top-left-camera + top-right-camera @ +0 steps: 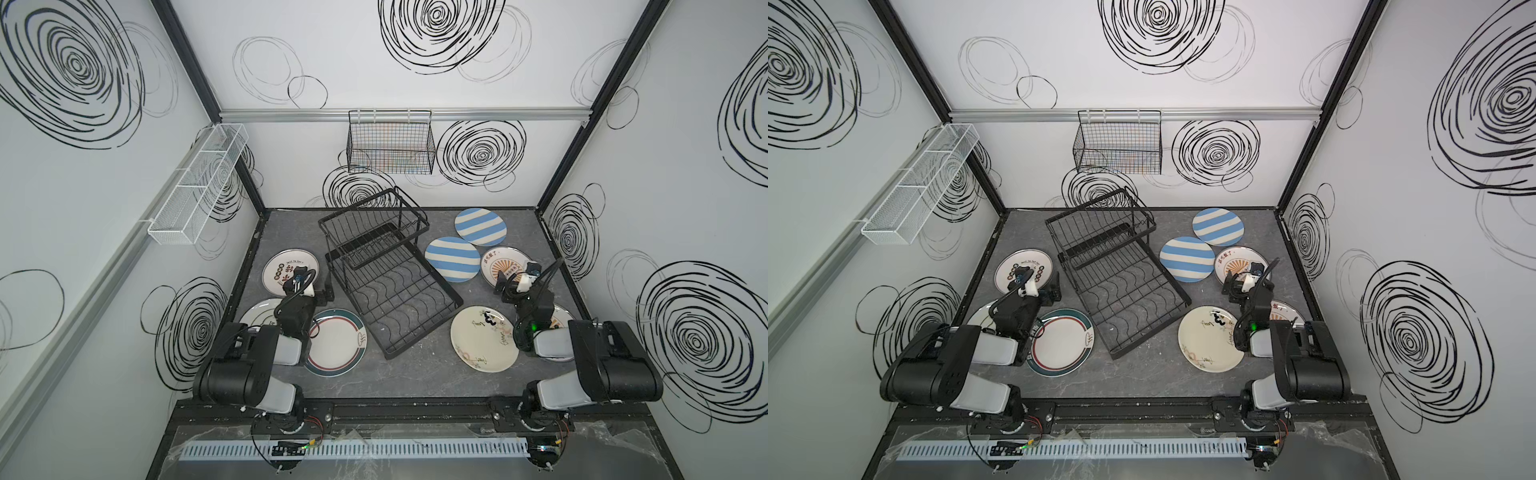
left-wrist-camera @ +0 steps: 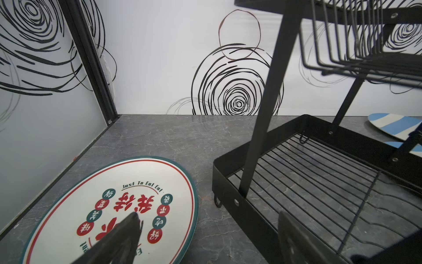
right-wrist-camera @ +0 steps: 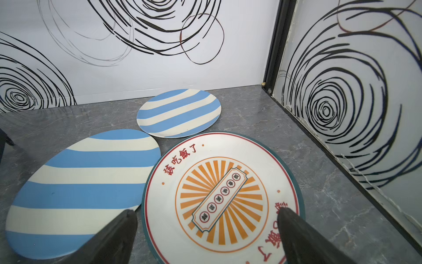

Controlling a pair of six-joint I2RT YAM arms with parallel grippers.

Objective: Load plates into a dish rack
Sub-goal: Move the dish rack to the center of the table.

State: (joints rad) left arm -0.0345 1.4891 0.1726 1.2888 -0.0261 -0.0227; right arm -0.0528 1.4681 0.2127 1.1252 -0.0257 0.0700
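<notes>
Eight plates (image 1: 473, 332) lie flat on the table (image 1: 415, 378) in both top views, grouped around the rack (image 1: 399, 299). The rack stands askew at centre, with its upper basket (image 1: 374, 232) toward the back wall and its lower tray toward the arms. On its left are the character plate (image 1: 279, 266), the rimmed plate (image 1: 336, 353) and a plate (image 1: 254, 316) partly under the left arm (image 1: 249, 365). On its right are the far striped plate (image 1: 481, 226), near striped plate (image 1: 452, 258), sunburst plate (image 1: 494, 257), script plate (image 1: 484, 353) and a plate (image 1: 1287, 311) partly under the right arm (image 1: 615, 365).

Left wrist view: the left gripper (image 2: 209, 214) is spread wide and empty. One finger (image 2: 121, 235) shows over the character plate, the other over the rack's near rim.

Right wrist view: the right gripper (image 3: 206, 211) is likewise spread wide, gripping nothing. Its fingers flank the sunburst plate's centre — one where the near striped plate touches that plate's rim, the other over the red characters at the opposite rim. The far striped plate lies beyond, just beside both.
</notes>
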